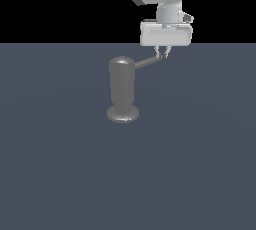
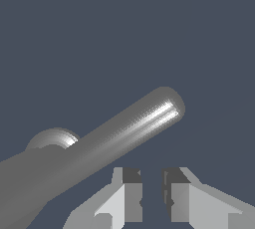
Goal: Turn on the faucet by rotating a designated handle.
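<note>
Nearest, low in the wrist frame: hand (image 2: 152, 198), slightly parted, gripping nothing. Just beyond, handle (image 2: 134, 126) slanting toward upper right, tip free. Farther, centre of exterior frame: faucet (image 1: 122, 91) upright on counter (image 1: 60, 164), left of hand.

White arm with rounded grey-shaded housing, boxy white hand (image 1: 163, 52), pale fingers (image 2: 119, 200).
</note>
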You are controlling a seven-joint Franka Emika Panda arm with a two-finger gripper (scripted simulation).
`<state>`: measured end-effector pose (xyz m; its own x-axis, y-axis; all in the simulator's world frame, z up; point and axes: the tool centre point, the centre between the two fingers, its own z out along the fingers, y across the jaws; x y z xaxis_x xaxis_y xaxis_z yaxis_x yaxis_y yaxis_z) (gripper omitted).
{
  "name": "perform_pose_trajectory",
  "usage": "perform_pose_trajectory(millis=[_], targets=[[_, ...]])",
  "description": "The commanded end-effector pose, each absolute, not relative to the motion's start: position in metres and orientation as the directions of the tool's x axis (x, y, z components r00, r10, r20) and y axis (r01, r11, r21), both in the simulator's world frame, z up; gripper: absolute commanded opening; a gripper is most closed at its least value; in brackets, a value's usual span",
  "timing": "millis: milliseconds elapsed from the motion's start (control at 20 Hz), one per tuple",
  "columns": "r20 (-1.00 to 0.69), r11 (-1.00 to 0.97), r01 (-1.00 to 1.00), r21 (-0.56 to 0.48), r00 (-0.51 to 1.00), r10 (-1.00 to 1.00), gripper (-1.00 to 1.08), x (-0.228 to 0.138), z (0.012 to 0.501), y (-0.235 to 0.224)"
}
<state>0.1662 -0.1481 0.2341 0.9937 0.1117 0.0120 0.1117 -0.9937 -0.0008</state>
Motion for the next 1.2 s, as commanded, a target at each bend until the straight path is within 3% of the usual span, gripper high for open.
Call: perform_pose_trajectory(millis=[0, 1150], targets=[[0.005, -0.994, 0.109, -0.001, 0.994, 0.109, -1.0, 0.171, 0.224, -0.148], [0.001, -0.995, 0.101, 0.0, 0.995, 0.101, -1.0, 0.203, 0.221, -0.145]])
